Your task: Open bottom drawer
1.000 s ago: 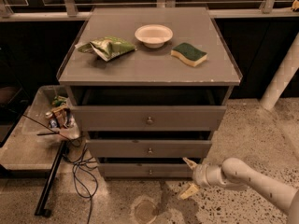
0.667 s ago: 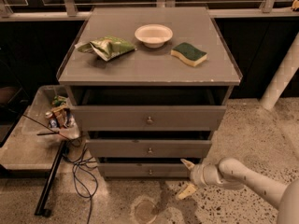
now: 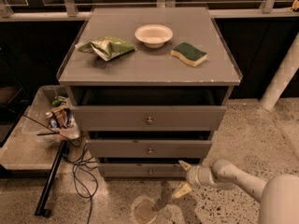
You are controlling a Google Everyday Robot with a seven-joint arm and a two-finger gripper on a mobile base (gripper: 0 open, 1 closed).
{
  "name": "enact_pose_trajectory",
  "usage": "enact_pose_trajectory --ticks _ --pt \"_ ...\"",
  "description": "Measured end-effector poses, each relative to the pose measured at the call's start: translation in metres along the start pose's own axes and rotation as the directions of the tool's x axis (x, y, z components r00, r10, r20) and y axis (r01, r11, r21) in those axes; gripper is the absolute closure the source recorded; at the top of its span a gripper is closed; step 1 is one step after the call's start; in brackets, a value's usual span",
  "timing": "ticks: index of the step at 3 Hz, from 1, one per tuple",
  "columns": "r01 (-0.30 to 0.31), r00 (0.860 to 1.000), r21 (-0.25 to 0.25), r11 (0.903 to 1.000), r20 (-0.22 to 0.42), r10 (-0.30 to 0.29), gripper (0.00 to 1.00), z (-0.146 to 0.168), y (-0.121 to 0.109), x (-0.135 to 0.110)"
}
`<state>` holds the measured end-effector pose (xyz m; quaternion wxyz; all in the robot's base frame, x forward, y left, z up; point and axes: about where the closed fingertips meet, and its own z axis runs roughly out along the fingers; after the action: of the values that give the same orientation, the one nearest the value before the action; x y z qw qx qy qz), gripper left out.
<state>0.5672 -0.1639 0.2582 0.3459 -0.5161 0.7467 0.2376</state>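
A grey cabinet has three drawer fronts, each with a small round metal knob. The bottom drawer (image 3: 140,171) is the lowest and slimmest front, with its knob (image 3: 150,172) at the centre. My gripper (image 3: 183,177) comes in from the lower right on a white arm and sits just right of that knob, in front of the drawer's right half. Its two pale fingers (image 3: 184,164) are spread apart and hold nothing.
The cabinet top (image 3: 154,64) carries a green snack bag (image 3: 108,47), a white bowl (image 3: 153,35) and a green-yellow sponge (image 3: 188,54). A low tray with cans (image 3: 57,116) stands to the left, with cables and a black pole (image 3: 50,182) on the floor. A white post (image 3: 282,78) stands at right.
The gripper has moved slightly left, closer to the bottom drawer's knob. The drawers have not moved.
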Motion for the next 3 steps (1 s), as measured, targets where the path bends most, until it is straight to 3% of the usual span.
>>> enact_pose_trajectory --ticks 1,2,3 --pt "0.000 1.000 0.008 1.0000 0.020 0.000 0.00 0.003 0.000 0.002" --pt "-0.011 0.998 0.077 0.9970 0.058 0.006 0.00 -0.002 -0.012 0.012" --pt "-0.019 0.994 0.175 0.9844 0.110 0.000 0.00 0.004 -0.043 0.036"
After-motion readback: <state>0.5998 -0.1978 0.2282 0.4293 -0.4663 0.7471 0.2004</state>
